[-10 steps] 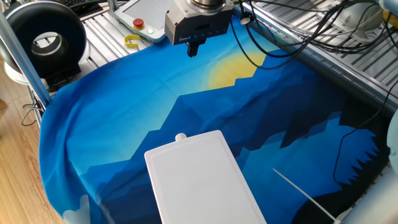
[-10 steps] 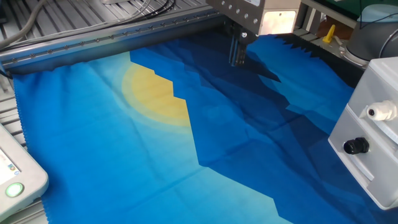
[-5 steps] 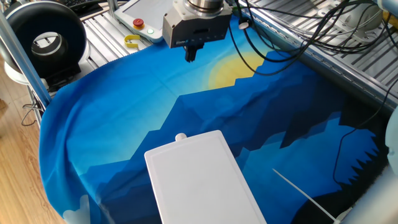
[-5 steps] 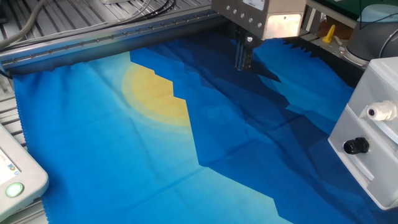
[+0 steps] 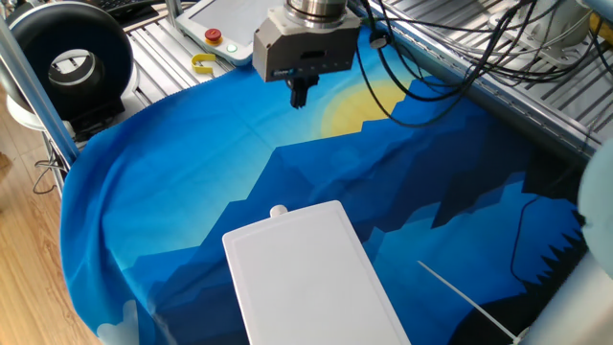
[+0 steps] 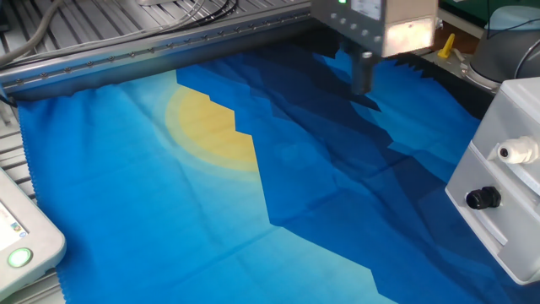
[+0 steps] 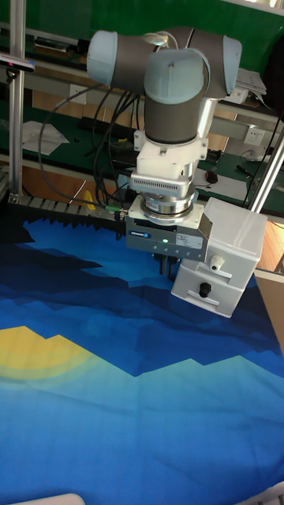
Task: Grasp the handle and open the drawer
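Round white plastic handle (image 6: pixel 510 153) on smooth rounded-corner drawer (image 6: pixel 494 181) front

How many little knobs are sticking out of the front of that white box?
2. A white handle sits on the upper drawer front; a black knob sits just below it. The box's other sides are hidden.

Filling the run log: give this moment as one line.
phase: approach | gripper: shut, empty, above blue cloth | small round white knob: untouched | white plastic drawer: closed
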Robot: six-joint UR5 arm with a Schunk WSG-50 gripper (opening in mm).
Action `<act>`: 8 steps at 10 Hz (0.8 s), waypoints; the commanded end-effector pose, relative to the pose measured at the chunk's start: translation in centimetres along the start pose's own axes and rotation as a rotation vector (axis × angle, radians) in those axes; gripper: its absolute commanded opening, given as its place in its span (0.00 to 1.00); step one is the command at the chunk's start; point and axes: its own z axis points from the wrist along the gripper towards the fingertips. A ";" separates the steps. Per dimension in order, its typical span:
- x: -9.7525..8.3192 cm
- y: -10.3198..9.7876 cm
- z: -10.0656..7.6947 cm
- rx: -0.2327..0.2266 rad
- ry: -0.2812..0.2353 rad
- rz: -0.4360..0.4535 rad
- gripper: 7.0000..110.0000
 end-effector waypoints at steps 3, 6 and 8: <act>5.5 1.3 -0.1 -0.030 0.204 -0.020 0.00; 6.0 2.2 -0.2 -0.060 0.223 -0.005 0.00; 7.3 1.9 -0.5 -0.042 0.273 0.014 0.00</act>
